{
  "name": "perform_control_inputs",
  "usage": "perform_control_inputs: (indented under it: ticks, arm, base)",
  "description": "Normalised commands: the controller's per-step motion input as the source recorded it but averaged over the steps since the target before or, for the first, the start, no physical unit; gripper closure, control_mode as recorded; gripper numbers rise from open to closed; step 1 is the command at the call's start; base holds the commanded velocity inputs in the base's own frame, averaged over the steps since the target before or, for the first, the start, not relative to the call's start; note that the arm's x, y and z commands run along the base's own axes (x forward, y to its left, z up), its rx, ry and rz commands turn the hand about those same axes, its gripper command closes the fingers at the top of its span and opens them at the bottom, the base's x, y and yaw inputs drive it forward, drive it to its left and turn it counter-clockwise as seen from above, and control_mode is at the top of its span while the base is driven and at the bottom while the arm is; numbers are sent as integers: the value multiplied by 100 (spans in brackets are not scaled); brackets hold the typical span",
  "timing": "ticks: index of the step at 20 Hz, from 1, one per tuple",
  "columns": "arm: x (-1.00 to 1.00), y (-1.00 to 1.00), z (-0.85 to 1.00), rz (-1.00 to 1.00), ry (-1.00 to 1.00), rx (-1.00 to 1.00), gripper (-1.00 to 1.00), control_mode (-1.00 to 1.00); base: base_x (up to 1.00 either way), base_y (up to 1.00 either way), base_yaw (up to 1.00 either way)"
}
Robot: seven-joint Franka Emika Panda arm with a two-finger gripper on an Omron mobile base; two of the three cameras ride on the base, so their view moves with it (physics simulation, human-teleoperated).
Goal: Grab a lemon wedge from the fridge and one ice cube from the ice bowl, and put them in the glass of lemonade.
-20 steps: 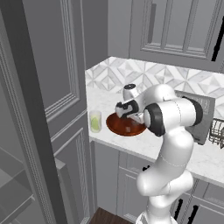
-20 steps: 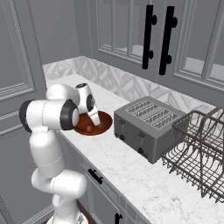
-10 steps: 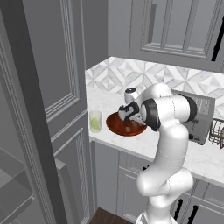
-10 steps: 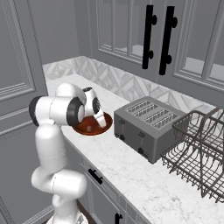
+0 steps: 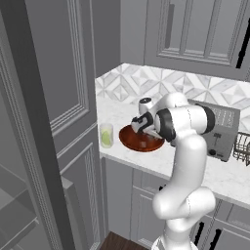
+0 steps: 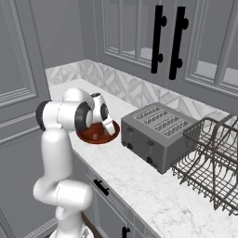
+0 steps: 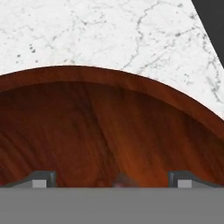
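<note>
nearest to us in the hand view, our gripper [image 7: 112, 181] hangs low inside the ice bowl [image 7: 109, 131], its two finger tips [image 7: 41, 178] set wide apart at 7 and 5 o'clock with nothing between them but a faint pale smudge at 6 o'clock, too blurred to say if it is an ice cube. we judge the cube would be small, hard, wet and slippery, so it wants a square pinch across two flat faces, closed gently so it does not squirt out.

in the left base view the gripper [image 5: 142, 123] sits over the ice bowl [image 5: 131, 140], and the glass of lemonade [image 5: 106, 135] stands just beside the bowl at its 9 o'clock, near the counter [image 5: 229, 178] edge. something yellow-green shows in the glass; we cannot tell whether it is the lemon wedge or only liquid.

farther off in the right base view, the toaster [image 6: 155, 135] stands at the bowl's 3 o'clock, then the dish rack [image 6: 211, 162], with wall cabinets [image 6: 172, 37] at 12.
</note>
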Motion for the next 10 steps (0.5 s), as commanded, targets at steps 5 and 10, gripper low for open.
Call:
perform_control_inputs:
  ticks: [5, 10]
  arm:
    - [15, 14, -6, 0, 9, -1, -100, -100]
    - [-28, 2, -29, 0, 9, -4, -100, -100]
  base:
    - [0, 0, 0]
    - [0, 0, 0]
